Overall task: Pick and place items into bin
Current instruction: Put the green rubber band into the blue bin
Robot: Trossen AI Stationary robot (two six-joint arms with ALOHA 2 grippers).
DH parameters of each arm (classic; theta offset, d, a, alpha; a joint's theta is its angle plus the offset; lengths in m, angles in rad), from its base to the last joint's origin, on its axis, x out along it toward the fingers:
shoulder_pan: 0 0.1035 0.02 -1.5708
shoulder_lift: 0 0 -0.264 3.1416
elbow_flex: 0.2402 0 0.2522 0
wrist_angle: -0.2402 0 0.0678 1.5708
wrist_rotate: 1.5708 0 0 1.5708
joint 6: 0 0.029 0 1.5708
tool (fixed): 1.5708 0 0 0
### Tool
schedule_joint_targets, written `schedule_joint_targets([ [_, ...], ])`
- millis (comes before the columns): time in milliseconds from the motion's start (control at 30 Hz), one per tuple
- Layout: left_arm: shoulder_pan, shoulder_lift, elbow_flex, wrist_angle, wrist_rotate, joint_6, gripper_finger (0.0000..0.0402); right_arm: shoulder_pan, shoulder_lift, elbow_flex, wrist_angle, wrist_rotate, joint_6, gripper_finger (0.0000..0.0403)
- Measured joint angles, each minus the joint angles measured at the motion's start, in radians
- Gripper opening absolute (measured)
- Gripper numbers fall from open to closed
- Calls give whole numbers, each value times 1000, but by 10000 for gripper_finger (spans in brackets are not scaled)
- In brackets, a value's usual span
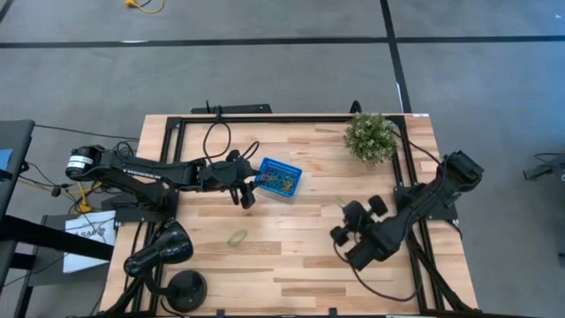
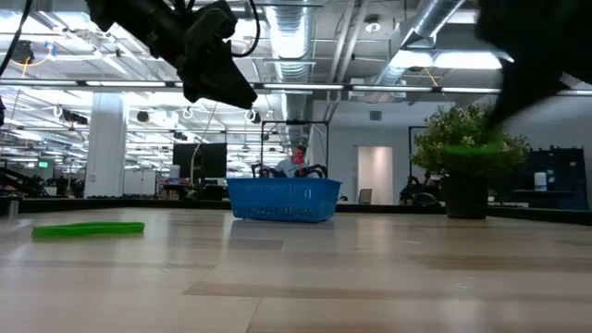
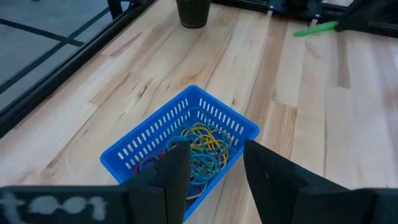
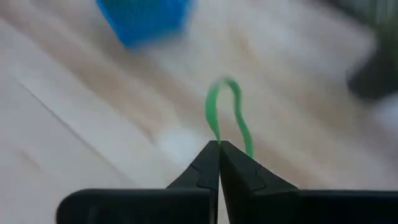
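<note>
Bright blue bin (image 3: 180, 134), yellow, blue, red loops (image 3: 202, 152) inside; green loop (image 4: 227, 115); dark pincer (image 4: 219, 149)

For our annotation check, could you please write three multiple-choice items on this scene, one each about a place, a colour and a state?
1. Where does the left gripper hang?
A. at the blue bin
B. over the potted plant
C. off the table

2. What colour is the loop pinched by the right gripper?
A. red
B. green
C. brown

3. How does the other green loop lie?
A. in the bin
B. draped on the plant
C. flat on the table, untouched

Answers:
1 A, the left wrist view looks past open fingers into the bin.
2 B, the right wrist view shows a green loop rising from shut fingertips.
3 C, the high view shows it alone on bare wood.
</note>
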State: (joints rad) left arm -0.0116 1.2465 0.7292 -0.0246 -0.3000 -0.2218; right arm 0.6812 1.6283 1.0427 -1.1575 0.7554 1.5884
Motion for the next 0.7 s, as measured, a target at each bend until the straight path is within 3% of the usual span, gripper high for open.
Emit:
schedule_joint_targets([
  [167, 0, 0, 0, 42, 0, 0, 140, -76, -2, 95, 91, 277, -168, 1],
  [300, 0, 0, 0, 42, 0, -6, 140, -175, -3, 110, 308, 360, -390, 1],
  [400, -2, 0, 0, 29, 0, -12, 140, -269, 13, 112, 507, 303, -572, 1],
  [533, -4, 0, 0, 6, -1, -45, 140, -398, 81, 112, 780, 148, -813, 0],
  [633, -11, 0, 0, -60, -15, -87, 140, -477, 141, 112, 937, 29, -898, 0],
  [700, -26, -1, 0, -137, -96, -130, 140, -517, 182, 112, 991, -11, -915, 0],
])
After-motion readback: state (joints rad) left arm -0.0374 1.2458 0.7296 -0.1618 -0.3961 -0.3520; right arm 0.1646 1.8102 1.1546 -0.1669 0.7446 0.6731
